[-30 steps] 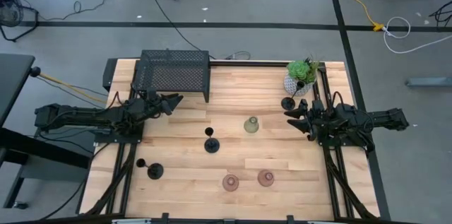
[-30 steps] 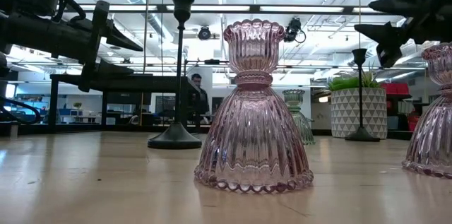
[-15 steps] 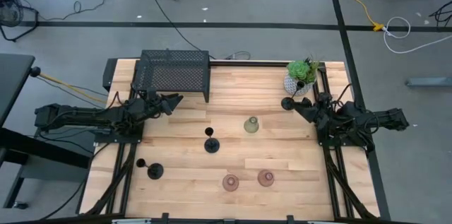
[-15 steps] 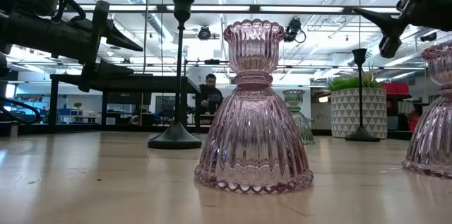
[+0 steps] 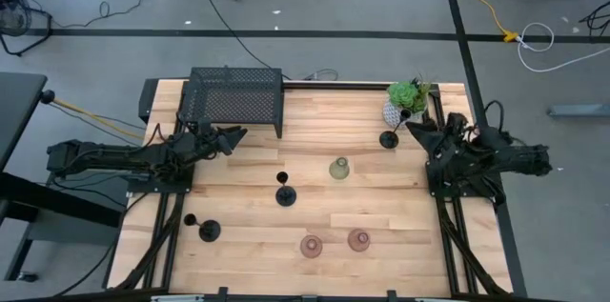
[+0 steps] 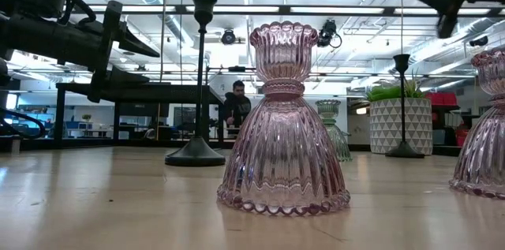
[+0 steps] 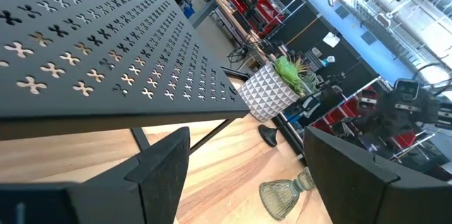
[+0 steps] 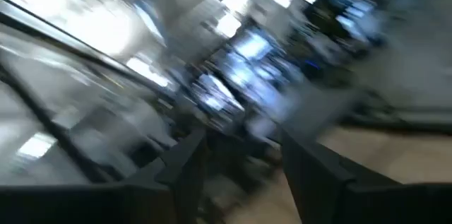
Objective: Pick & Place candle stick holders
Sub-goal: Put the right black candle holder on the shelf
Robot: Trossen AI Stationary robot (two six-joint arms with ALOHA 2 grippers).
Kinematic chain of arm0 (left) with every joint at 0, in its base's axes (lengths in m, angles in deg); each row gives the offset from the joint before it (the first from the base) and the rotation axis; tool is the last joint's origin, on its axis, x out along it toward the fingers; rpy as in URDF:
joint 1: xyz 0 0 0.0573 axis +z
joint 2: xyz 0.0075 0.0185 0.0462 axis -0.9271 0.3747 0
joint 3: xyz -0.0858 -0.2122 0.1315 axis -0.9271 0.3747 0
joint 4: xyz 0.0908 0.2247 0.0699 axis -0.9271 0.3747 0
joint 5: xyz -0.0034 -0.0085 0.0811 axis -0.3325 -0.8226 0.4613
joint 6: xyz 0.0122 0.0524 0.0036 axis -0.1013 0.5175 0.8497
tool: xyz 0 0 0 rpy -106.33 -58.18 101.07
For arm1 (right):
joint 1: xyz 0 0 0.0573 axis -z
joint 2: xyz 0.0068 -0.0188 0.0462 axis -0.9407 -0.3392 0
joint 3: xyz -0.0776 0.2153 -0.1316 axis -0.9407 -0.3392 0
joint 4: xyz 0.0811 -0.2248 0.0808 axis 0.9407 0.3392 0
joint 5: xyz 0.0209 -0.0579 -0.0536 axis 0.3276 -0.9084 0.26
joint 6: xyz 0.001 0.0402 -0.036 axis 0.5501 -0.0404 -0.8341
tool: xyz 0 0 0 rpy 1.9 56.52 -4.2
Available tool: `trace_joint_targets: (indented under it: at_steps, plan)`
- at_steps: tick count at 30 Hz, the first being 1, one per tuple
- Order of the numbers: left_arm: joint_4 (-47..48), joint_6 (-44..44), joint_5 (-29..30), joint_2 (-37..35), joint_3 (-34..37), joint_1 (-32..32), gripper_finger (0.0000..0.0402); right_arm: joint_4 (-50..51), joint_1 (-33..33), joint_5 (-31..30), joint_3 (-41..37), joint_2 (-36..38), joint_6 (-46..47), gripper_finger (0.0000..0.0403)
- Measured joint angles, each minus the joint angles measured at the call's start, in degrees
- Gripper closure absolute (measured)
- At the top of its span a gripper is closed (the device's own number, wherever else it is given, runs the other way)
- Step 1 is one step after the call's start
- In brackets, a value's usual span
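right gripper [image 5: 416, 125] raised beside the plant [image 5: 408, 95], fingers apart and empty, nearest black candle stick holder [image 5: 388, 139] standing upright on the counter [image 5: 381, 226] just below; left gripper [image 5: 232, 136] parted, idle by the mesh box [image 5: 235, 98].

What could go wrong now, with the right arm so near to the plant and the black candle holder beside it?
1. The right gripper hangs open, close to the plant pot; a turn might knock the pot.
2. The black candle holder next to the pot has a thin stem and could tip if a finger brushes it.
3. The left gripper waits beside the mesh box and may bump it when it moves.
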Motion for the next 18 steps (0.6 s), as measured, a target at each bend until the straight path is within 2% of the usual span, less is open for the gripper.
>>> trace_joint_targets:
  at_steps: [3, 10, 14, 18]
  plan:
    - [0.0, -0.01, 0.0, -0.01, 0.01, 0.0, 0.0125, 18.04, 0.02, -3.63, 8.87, -1.89, 1.84, 0.0237]
    - [0.0, 1.37, 0.0, 0.0, 0.0, 0.0, 0.0125, 39.22, 0.04, -9.58, 23.01, -9.22, 4.86, 0.0245]
    - [0.0, 4.46, 0.02, -0.02, -0.01, 0.01, 0.0125, 46.95, 0.04, -9.74, 24.96, -14.08, 8.62, 0.0232]
    - [0.0, 6.31, 0.02, -0.02, 0.02, 0.02, 0.0125, 47.23, 0.04, -9.86, 24.98, -17.29, 10.16, 0.021]
